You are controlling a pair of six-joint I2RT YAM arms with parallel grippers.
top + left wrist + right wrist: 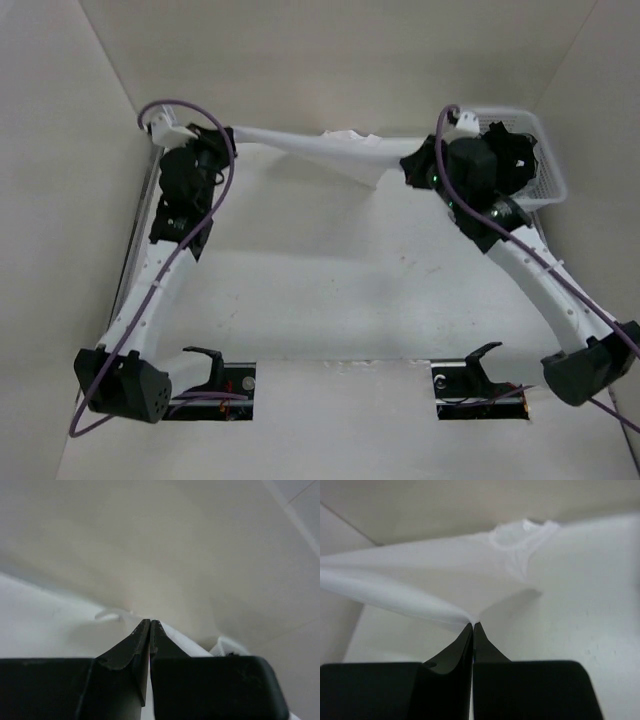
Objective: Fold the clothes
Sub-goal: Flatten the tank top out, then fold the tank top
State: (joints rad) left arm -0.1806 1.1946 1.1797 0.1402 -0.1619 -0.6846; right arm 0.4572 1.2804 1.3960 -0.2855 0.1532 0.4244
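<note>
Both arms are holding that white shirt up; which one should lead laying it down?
Probably the right: the right gripper pinches the clothes where most fabric sags; the left gripper holds a taut, thin end.

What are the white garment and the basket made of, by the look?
The thin white sleeveless garment looks like soft matte cloth: it sags and creases where stretched. The white lattice basket is probably rigid plastic, given its grid walls.

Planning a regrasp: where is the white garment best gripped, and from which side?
Pinch the white garment at its two outer ends, one from each side: it is thin and limp, stretched between them with a flap sagging.
</note>
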